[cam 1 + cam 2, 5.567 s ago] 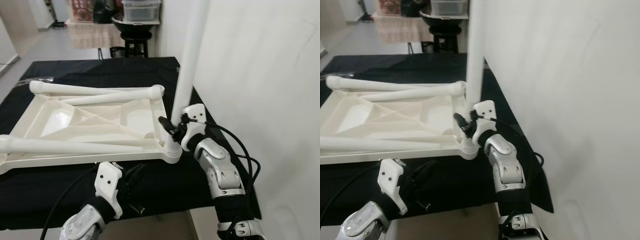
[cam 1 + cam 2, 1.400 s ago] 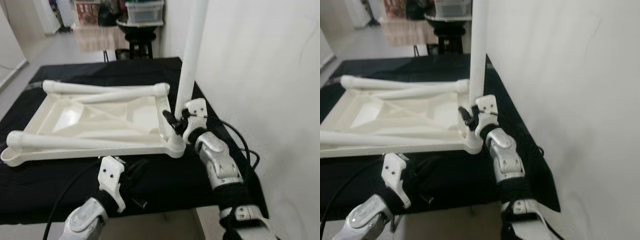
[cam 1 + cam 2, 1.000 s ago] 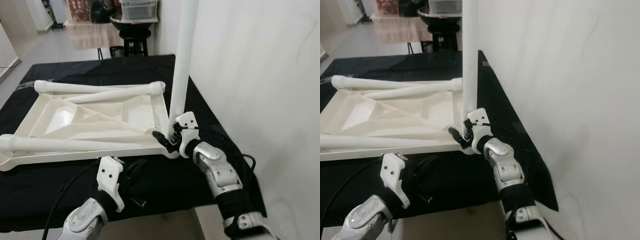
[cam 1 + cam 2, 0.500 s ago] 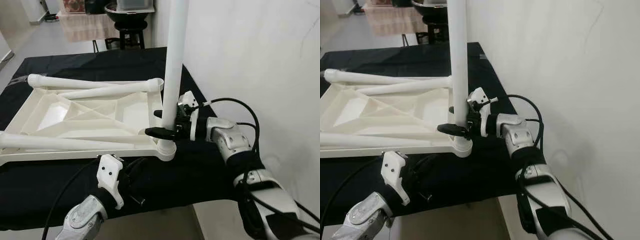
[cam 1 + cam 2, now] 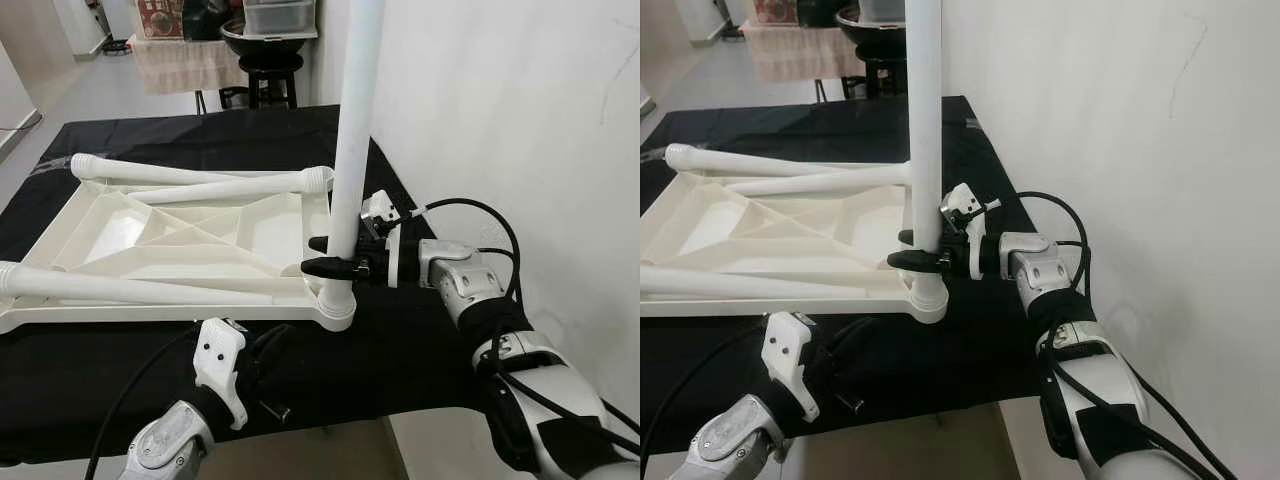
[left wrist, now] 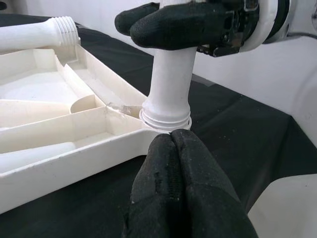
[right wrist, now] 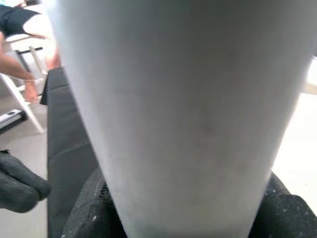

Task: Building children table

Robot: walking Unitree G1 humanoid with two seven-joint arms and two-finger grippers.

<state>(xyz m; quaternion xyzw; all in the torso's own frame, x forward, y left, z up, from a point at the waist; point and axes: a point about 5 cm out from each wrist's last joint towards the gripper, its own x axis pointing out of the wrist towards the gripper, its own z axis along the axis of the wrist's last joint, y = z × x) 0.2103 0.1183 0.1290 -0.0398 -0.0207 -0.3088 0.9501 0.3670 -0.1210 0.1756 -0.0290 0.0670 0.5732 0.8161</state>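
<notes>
A white children's table top (image 5: 150,312) lies upside down on a black-covered table (image 5: 120,370). One white table leg (image 5: 355,120) stands upright in the near right corner socket (image 5: 336,308). My right gripper (image 5: 315,255) comes in from the right and is shut around this leg just above the socket. Another loose leg (image 5: 130,290) lies across the near side of the top, and two more legs (image 5: 200,175) lie along its far side. My left gripper (image 6: 171,141) is shut with nothing in it, low at the table's front edge, just short of the socket.
A white wall (image 5: 500,120) runs close along the right of the table. A black stool (image 5: 270,75) with a storage box stands beyond the far edge. Grey floor (image 5: 100,90) opens to the far left. A person's arm (image 7: 20,54) shows beside a white chair.
My right arm has swung out to the right and its wrist has turned level, still gripping the upright leg. The left gripper has stayed in place. The camera has shifted slightly.
</notes>
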